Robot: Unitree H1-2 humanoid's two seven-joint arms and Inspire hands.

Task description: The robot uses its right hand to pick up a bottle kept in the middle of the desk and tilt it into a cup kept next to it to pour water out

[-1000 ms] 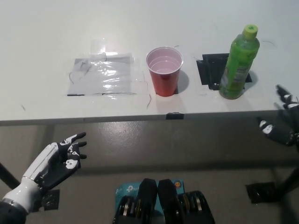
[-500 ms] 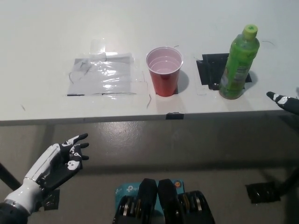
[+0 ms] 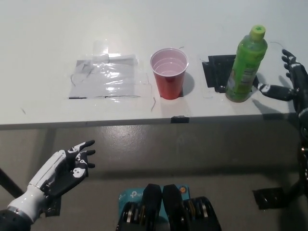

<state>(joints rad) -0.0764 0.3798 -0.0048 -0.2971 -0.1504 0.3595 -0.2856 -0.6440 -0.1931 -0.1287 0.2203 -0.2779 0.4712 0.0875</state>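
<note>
A green bottle with a yellow-green cap stands upright on a black tape patch at the right of the white desk. A red cup stands upright to its left, a hand's width away. My black right hand is over the desk's right edge, just right of the bottle, open with fingers spread and not touching it. My white left hand rests open below the desk's front edge at the lower left.
A clear plastic sheet lies taped flat on the desk left of the cup. A small black tape mark sits on the front edge. Grey floor lies below the desk.
My right hand has risen from just above the desk's edge and moved in over the desk beside the bottle. The left hand shifted slightly. Bottle and cup are unmoved.
</note>
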